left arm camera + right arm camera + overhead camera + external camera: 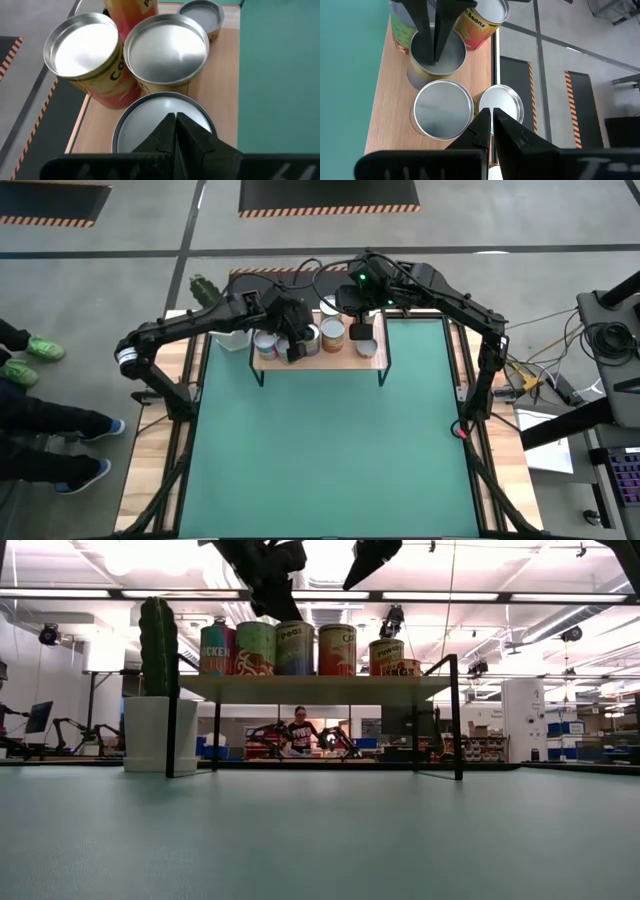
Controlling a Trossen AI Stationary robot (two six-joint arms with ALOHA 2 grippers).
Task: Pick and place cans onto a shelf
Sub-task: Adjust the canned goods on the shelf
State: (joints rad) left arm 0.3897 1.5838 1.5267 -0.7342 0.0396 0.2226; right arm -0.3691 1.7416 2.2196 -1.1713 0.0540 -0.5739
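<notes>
Both pincers hang over the shelf with their dark fingers pressed together, and neither holds a thing. The left pincer (175,131) hovers just above the silver top of one tin, not visibly touching it; in the high view it (292,330) sits over the shelf's left half. The right pincer (488,125) is likewise closed, poised above the seam between two silver-topped tins, over the shelf's right half (362,328).

The low light-wood shelf on thin black metal legs (310,686) stands at the far edge of the green-matted worktop (330,450), about midway along that edge. One shelf, two arms.

Counting the small cylindrical cans with shiny silver tops and coloured labels (297,648): the low view shows five standing upright in a row along the board, red, pink-green, pale green, orange and a shorter orange one, plus a sixth, lower tin at the right end (in front of the shorter orange one). More may be hidden behind the row; I cannot tell. All visible ones stand on the shelf, clustered close, several touching.

A green cactus in a white pot (158,705) stands on the worktop just beside the shelf's left end.
</notes>
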